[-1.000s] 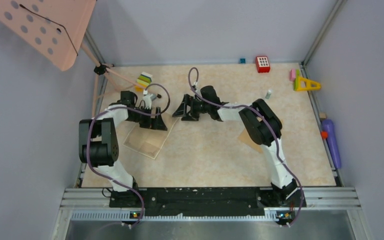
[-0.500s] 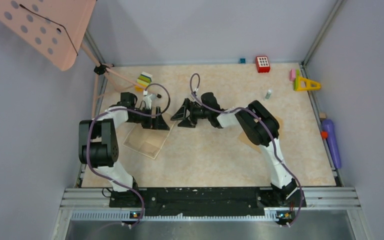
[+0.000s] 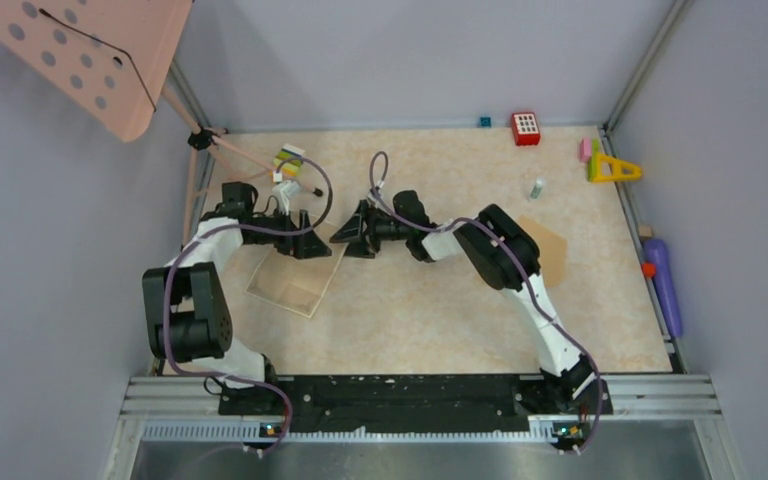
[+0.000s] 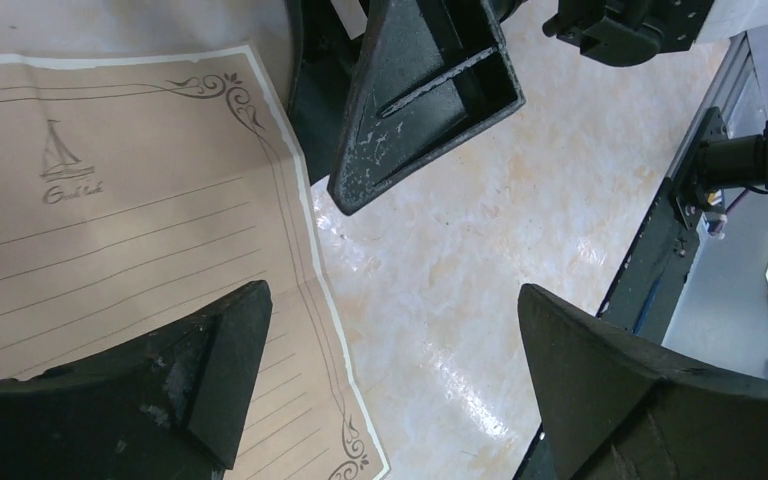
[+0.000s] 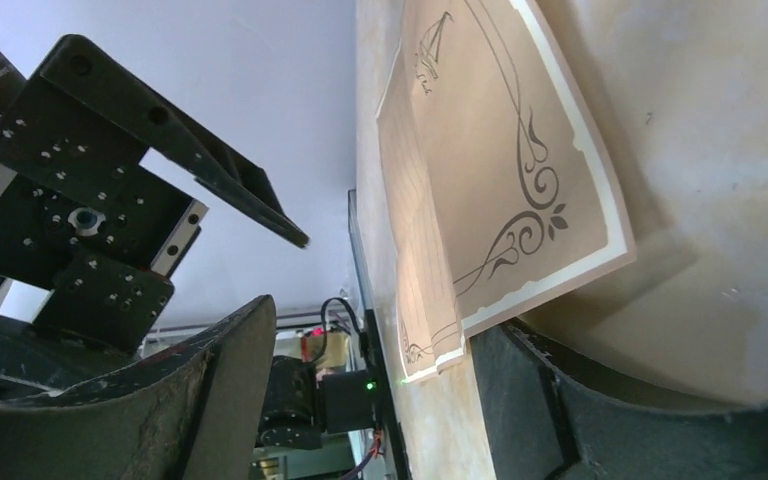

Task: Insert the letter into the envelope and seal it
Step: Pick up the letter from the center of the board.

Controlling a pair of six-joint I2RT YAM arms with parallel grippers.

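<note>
The letter (image 3: 293, 281), a pale sheet with ruled lines and a sailboat drawing, lies flat on the table's left side. It also shows in the left wrist view (image 4: 110, 230) and the right wrist view (image 5: 500, 160). My left gripper (image 3: 307, 241) is open over the letter's far right edge, one finger (image 4: 210, 370) above the paper. My right gripper (image 3: 350, 232) is open and empty, facing the letter's corner. Its lower finger (image 5: 600, 400) sits at the sheet's edge, which looks slightly raised over it. The tan-brown envelope (image 3: 547, 251) lies flat on the right, beside the right arm.
A pink perforated stand (image 3: 90, 60) leans over the far left corner. Colored blocks (image 3: 289, 160) sit behind the left gripper. A red block (image 3: 526, 128), a yellow triangle (image 3: 615, 168) and a purple object (image 3: 663, 285) lie along the far and right edges.
My right gripper has moved left up to the letter's corner, and the arm has swung off the envelope, uncovering it. My left gripper has risen a little.
</note>
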